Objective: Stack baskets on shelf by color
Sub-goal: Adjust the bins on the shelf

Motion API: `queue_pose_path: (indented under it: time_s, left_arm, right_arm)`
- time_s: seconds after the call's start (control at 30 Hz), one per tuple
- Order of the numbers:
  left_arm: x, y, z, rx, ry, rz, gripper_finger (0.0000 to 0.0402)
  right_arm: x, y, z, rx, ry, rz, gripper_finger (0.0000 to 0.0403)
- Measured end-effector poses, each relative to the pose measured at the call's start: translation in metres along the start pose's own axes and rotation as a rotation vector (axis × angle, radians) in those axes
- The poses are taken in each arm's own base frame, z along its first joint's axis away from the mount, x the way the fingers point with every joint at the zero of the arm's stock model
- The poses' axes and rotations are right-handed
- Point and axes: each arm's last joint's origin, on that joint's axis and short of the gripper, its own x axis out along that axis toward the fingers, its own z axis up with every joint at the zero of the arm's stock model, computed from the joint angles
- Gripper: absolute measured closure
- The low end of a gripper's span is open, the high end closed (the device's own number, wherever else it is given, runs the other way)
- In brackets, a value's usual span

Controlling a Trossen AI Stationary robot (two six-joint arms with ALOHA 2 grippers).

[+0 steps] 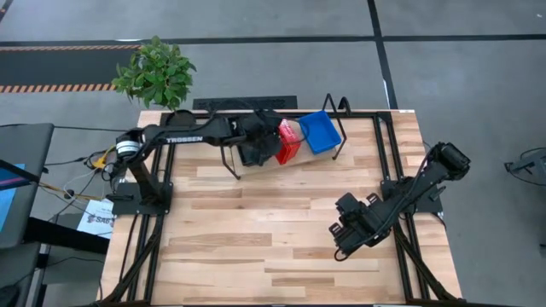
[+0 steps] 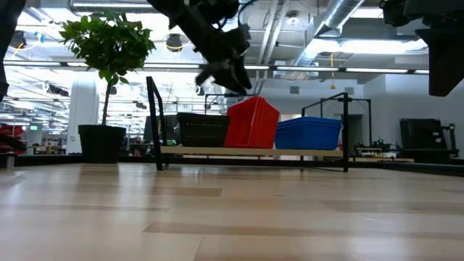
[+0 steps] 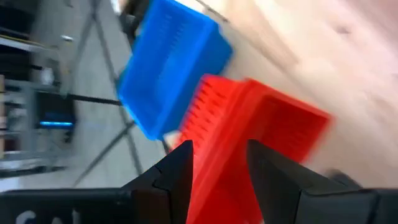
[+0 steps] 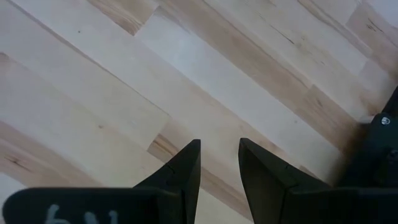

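On the shelf (image 2: 217,151) at the table's far edge stand black baskets (image 2: 203,129), a red stack (image 2: 252,123) (image 1: 288,142) whose top basket sits tilted, and blue baskets (image 2: 308,133) (image 1: 320,130). My left gripper (image 2: 232,78) (image 3: 217,152) hangs open just above the red stack's left end. The low view shows its fingers at the stack's top edge. The red stack (image 3: 255,143) and the blue baskets (image 3: 168,68) lie beyond its fingers. My right gripper (image 1: 341,243) (image 4: 219,155) waits open over bare wood at the near right.
A potted plant (image 1: 156,72) (image 2: 109,43) stands off the table's far left corner. The shelf's black wire frame (image 1: 334,109) rises at its ends. Bare tabletop (image 1: 256,230) stretches between the shelf and the near edge.
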Motion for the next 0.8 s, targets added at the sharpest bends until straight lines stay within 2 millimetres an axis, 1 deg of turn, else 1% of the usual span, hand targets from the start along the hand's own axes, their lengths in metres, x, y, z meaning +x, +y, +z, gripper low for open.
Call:
queue_pose_path:
  time_s: [0.17, 0.43, 0.73, 0.8]
  left_arm:
    - [0.010, 0.000, 0.000, 0.057, 0.019, 0.022, 0.0264]
    - [0.010, 0.000, -0.002, 0.105, 0.019, 0.015, 0.0264]
    - [0.011, 0.004, -0.006, 0.090, -0.028, 0.007, 0.0264]
    - [0.015, 0.004, -0.007, 0.097, -0.024, 0.011, 0.0264]
  right_arm:
    - [0.000, 0.000, -0.001, -0.005, -0.001, -0.002, 0.0269]
    - [0.000, 0.000, -0.001, -0.001, -0.001, 0.004, 0.0269]
    - [0.000, 0.000, -0.001, 0.000, -0.001, 0.004, 0.0269]
    - [0.000, 0.000, -0.001, 0.001, -0.001, 0.004, 0.0269]
